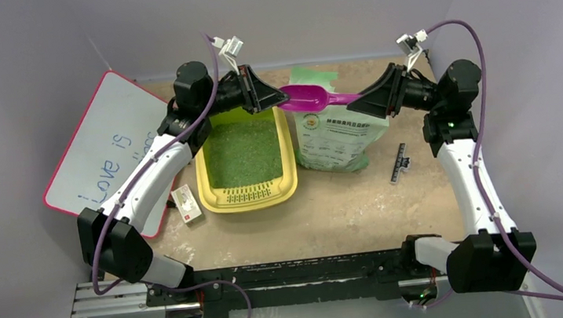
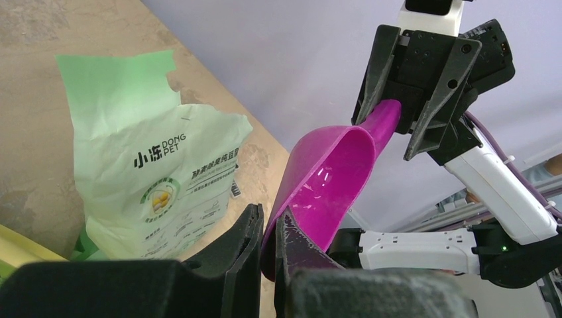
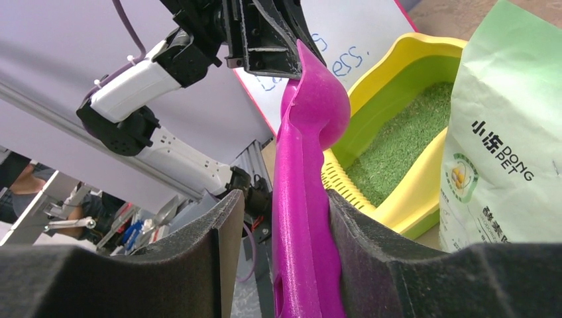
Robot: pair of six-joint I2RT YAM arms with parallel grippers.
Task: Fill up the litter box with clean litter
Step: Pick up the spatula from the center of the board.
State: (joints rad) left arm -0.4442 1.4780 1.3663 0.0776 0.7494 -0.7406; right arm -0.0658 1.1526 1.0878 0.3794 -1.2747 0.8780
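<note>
Litter box (image 1: 290, 166): yellow tray, centre-left of the overhead view; long axis runs top to bottom of frame, grate strip at the lower end.
Clean litter (image 1: 245, 153): green granules covering its floor.
Scoop (image 1: 311, 97): purple, held up beside the box's upper right corner; lies left-right, bowl leftward.
Left gripper (image 1: 282, 96): pinching the bowl's rim.
Right gripper (image 1: 352, 105): spread around the handle, with a gap at one finger.

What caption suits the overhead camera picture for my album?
Left gripper pinches a magenta plastic scoop by its bowl, right gripper straddles the handle, near a yellow plastic litter box holding green granules.
</note>
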